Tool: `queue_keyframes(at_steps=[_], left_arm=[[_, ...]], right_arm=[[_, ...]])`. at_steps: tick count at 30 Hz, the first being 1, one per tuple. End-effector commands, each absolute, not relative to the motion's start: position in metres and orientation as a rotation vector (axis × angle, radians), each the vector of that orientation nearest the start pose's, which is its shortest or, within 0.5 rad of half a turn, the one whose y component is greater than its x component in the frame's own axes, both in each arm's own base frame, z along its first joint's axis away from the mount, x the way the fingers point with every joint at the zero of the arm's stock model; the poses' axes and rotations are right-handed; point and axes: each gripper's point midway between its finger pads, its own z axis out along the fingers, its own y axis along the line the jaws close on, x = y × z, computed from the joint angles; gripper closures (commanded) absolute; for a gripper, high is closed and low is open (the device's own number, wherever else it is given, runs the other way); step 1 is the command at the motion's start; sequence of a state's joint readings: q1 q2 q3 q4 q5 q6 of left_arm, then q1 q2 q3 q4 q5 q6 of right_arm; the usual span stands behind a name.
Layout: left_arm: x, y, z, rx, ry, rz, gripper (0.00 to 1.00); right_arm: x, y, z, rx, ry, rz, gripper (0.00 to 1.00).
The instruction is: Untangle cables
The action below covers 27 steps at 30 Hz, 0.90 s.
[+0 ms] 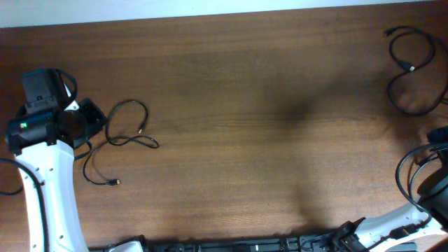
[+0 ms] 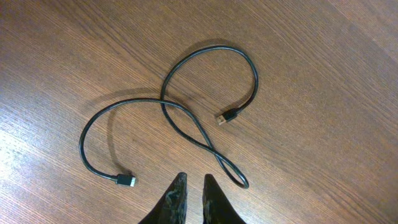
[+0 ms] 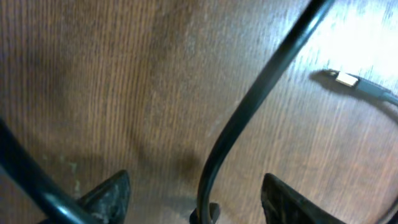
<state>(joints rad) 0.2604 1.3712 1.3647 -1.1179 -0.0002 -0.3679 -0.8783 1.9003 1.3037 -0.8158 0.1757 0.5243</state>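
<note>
Presently: one cable point(image 1: 115, 140) looped on table point(image 1: 245, 105) left, beside left gripper point(image 2: 191, 186), fingers nearly closed, empty; second cable point(image 1: 413, 70) far right corner; right gripper point(image 3: 196, 193) spread wide astride a black cord point(image 3: 249, 106).

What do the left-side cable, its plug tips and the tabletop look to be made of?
Cable: likely rubber or PVC jacket, black, slight sheen; it lies in soft loops. Plug tip: looks like bare metal, pale against the black housing. Tabletop: wood or wood-look laminate, brown with straight grain, matte; which one is unclear.
</note>
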Motion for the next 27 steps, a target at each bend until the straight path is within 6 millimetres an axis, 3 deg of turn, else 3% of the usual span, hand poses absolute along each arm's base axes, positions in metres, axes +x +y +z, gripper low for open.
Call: queue_keyframes(at_steps=[1,2,4,9,10,11,12,15,16,18,21,23,26,27], left_arm=[[0.31,0.083,0.212,-0.849,2.549,-0.042,0.91],[0.31,0.083,0.212,-0.849,2.549,-0.042,0.91],[0.31,0.083,0.212,-0.849,2.55,-0.042,0.91],[0.31,0.083,0.212,-0.849,2.549,-0.041,0.91],[0.31,0.083,0.212,-0.849,2.55,-0.041,0.91],[0.31,0.083,0.212,-0.849,2.549,-0.04,0.9],[0.31,0.084,0.212,-0.85,2.549,-0.036,0.89],[0.313,0.084,0.213,-0.845,2.534,-0.037,0.9],[0.315,0.085,0.214,-0.842,2.526,-0.038,0.99],[0.317,0.085,0.214,-0.842,2.524,-0.039,1.0],[0.318,0.084,0.214,-0.908,2.498,-0.067,1.0],[0.321,0.083,0.215,-0.93,2.479,-0.09,1.0],[0.324,0.08,0.216,-0.921,2.477,-0.118,1.0],[0.324,0.08,0.216,-0.92,2.475,-0.118,1.0]], right_arm=[[0.231,-0.314,0.048,1.938,2.234,-0.22,0.1],[0.243,-0.316,0.065,1.91,2.209,-0.16,0.03],[0.247,-0.317,0.095,1.902,2.204,-0.138,0.01],[0.226,-0.299,0.12,1.905,2.311,-0.131,0.01],[0.222,-0.298,0.124,1.915,2.309,-0.132,0.06],[0.214,-0.297,0.124,1.941,2.315,-0.143,0.46],[0.204,-0.298,0.123,1.969,2.324,-0.18,0.94],[0.166,-0.313,0.123,2.07,2.299,-0.362,0.96],[0.164,-0.314,0.12,2.082,2.293,-0.354,0.96],[0.162,-0.311,0.105,2.103,2.286,-0.339,0.96],[0.173,-0.293,0.06,2.148,2.23,-0.169,0.96],[0.191,-0.271,0.028,2.106,2.216,0.044,0.96],[0.212,-0.265,0.015,2.013,2.217,0.082,0.96],[0.23,-0.267,0.018,1.954,2.187,0.126,0.96]])
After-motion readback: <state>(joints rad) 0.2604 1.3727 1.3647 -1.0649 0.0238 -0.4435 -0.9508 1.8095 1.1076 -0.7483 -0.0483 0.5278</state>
